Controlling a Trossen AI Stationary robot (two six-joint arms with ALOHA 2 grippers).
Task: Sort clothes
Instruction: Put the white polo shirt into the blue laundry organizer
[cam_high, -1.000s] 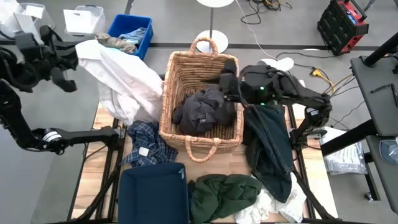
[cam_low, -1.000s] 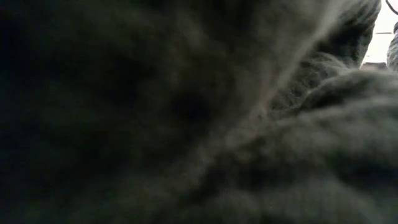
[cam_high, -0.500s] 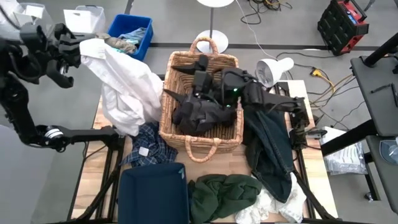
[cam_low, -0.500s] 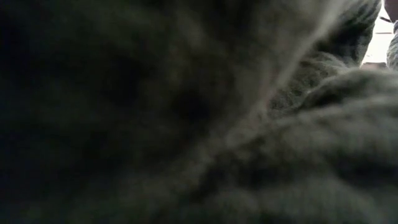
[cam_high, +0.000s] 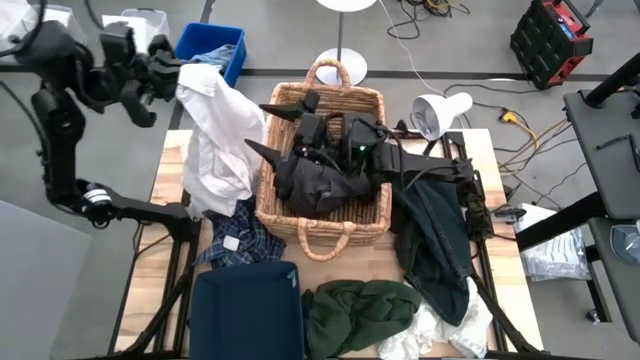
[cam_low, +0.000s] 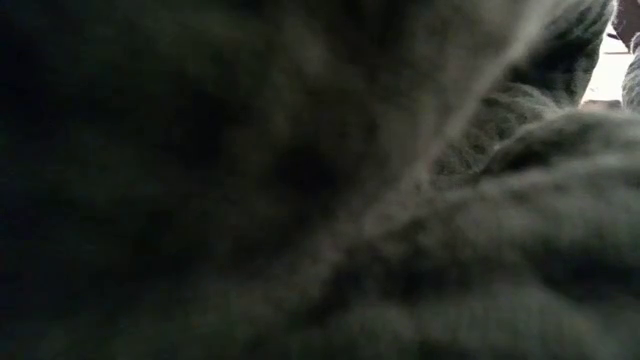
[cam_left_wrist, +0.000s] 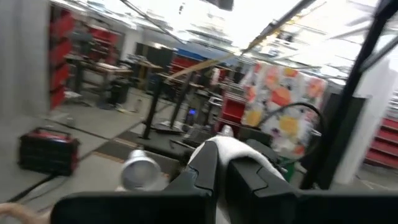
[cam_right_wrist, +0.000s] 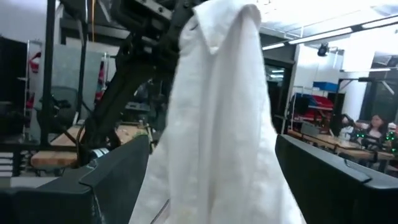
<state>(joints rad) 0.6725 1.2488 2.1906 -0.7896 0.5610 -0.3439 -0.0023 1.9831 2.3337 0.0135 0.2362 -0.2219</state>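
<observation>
My left gripper (cam_high: 172, 73) is raised at the far left and shut on a white shirt (cam_high: 215, 130), which hangs beside the wicker basket (cam_high: 322, 232). My right gripper (cam_high: 266, 130) reaches level across the basket, open, with its fingers on either side of the hanging shirt (cam_right_wrist: 217, 106). A charcoal garment (cam_high: 325, 185) lies in the basket. On the table lie a plaid garment (cam_high: 235, 238), a dark green one (cam_high: 362, 312) and a dark one (cam_high: 437, 232). Dark cloth (cam_low: 320, 200) fills the low view. My left gripper pinches a bunched part at the top of the white shirt (cam_left_wrist: 227, 144) between its two fingers, coming about level from the table's left. The shirt hangs slack below the fingers, and its lower end (cam_high: 215, 190) reaches the table by the plaid garment. My right gripper: I cannot tell whether its fingers touch the shirt.
A blue bin (cam_high: 212, 45) holding rags and a white bin (cam_high: 135, 30) stand beyond the far left edge. A dark blue bin (cam_high: 245, 310) sits at the near edge. A white lamp (cam_high: 440, 108) stands at the far right of the table.
My left gripper has carried the top of the white shirt toward the table's right and far edge, nearer the basket; the shirt now hangs narrower. My right gripper has gone left across the basket toward the shirt and tipped up to about level.
</observation>
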